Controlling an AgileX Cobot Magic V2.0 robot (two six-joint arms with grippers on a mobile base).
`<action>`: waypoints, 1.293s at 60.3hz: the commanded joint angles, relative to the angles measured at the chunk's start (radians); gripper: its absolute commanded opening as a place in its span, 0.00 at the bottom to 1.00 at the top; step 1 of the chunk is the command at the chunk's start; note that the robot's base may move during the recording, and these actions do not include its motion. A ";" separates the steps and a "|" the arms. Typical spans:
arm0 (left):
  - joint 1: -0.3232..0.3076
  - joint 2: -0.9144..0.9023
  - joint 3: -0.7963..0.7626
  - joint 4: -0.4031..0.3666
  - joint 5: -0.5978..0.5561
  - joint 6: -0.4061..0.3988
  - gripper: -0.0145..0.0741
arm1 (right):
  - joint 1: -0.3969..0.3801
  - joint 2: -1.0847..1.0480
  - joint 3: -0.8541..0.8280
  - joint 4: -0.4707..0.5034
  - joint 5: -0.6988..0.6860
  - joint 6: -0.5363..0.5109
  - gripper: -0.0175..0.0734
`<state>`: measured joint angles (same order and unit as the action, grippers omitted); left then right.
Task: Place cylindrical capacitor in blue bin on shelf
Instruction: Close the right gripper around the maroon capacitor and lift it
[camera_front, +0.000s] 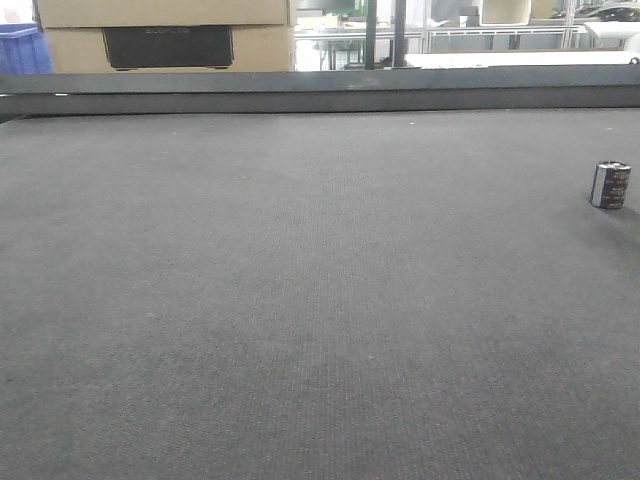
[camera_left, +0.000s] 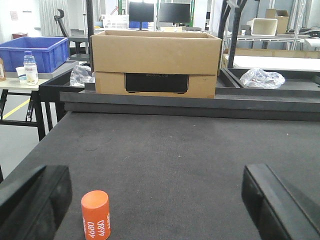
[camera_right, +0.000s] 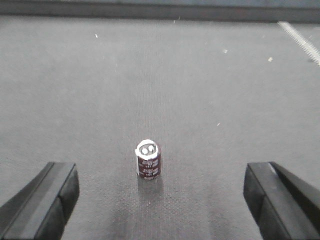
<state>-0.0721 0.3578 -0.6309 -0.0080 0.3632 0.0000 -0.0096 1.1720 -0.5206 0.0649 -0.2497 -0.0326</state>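
**Grey felt-covered tabletop (camera_front: 300, 300), pick not yet made**

Standing upright on the tabletop was the cylindrical capacitor (camera_right: 148, 159), a small stubby cylinder with a dark sleeve, pale print and a silvery top. In the front view it stood near the right edge of the frame (camera_front: 610, 185), with nothing around it. The right gripper (camera_right: 160, 187) hung low with its 2 black fingers spread wide. The capacitor sat slightly left of the midline between them and a little ahead of the fingertips, touching neither.

The left gripper (camera_left: 152, 192) was likewise spread wide and held nothing. A small orange cylinder (camera_left: 96, 215) printed with white numerals stood near its left finger. Beyond it sat a tan cardboard box (camera_left: 156, 62) and, on a side table, a ribbed blue crate (camera_left: 35, 52). The crate looked like the blue bin, and the side table like its shelf.

The step in hand looked like the approach to the grasp. The next move probably called for the right gripper to ease forward and a touch left until the fingers flanked the sleeve. A gentle, square closing would then be needed, since a part that short and round could tip or roll if 1 finger struck first. The carry to the bin would have to wait until the capacitor was grasped.
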 joint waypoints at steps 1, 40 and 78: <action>-0.008 0.002 0.001 -0.009 -0.010 0.000 0.84 | 0.002 0.117 0.025 -0.012 -0.199 -0.002 0.82; -0.008 0.002 0.001 -0.009 -0.010 0.000 0.84 | 0.002 0.710 -0.128 -0.019 -0.745 -0.002 0.82; -0.008 0.002 0.001 -0.009 0.022 0.000 0.84 | 0.002 0.831 -0.259 -0.019 -0.661 -0.002 0.51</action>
<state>-0.0721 0.3578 -0.6309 -0.0102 0.3909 0.0000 -0.0096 2.0012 -0.7744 0.0530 -0.9106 -0.0326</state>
